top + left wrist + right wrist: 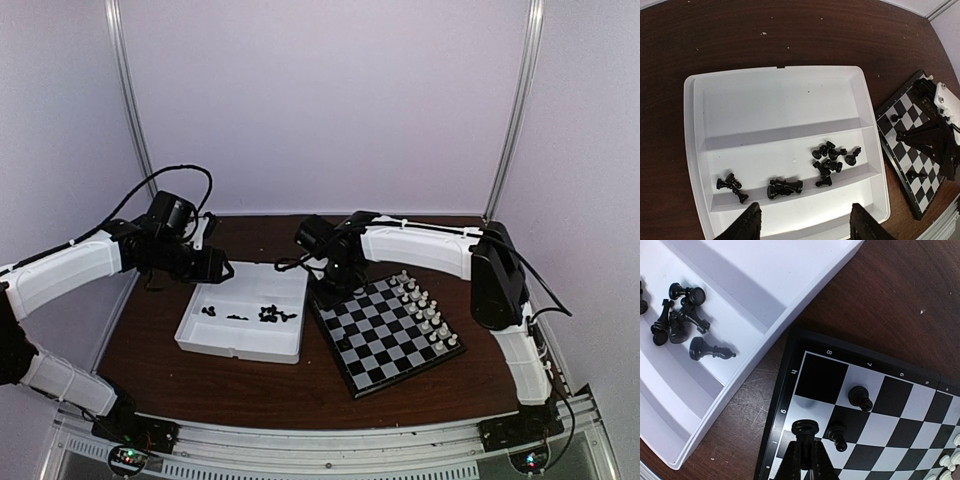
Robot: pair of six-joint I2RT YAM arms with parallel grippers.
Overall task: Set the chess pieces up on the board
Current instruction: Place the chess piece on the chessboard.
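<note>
Black chess pieces (pixel 827 160) lie mostly tipped on their sides in the middle compartment of a white partitioned tray (pixel 790 90). A tight cluster sits toward the compartment's right end, a few lie at its centre, and a few more are near its left end. The tray rests on a dark wooden tabletop (pixel 250 385), just left of the board (pixel 385 340), which is turned at an angle to the tabletop's edges. Tiny white pieces (pixel 425 305) stand in two rows along the board's far-right side.

At the board corner nearest the tray, two upright pieces (pixel 860 397) stand close together, one on a light square and one on a dark square.

The right pincer (pixel 806 450) is clenched on a black piece (pixel 805 427), gripping it above its round base over the board's edge beside the tray. Whether that piece touches the board cannot be told.

The left pincer (pixel 805 222) is released, its fingers (pixel 747 225) spread wide. It hovers by the far-left part of the tray with nothing between them.
</note>
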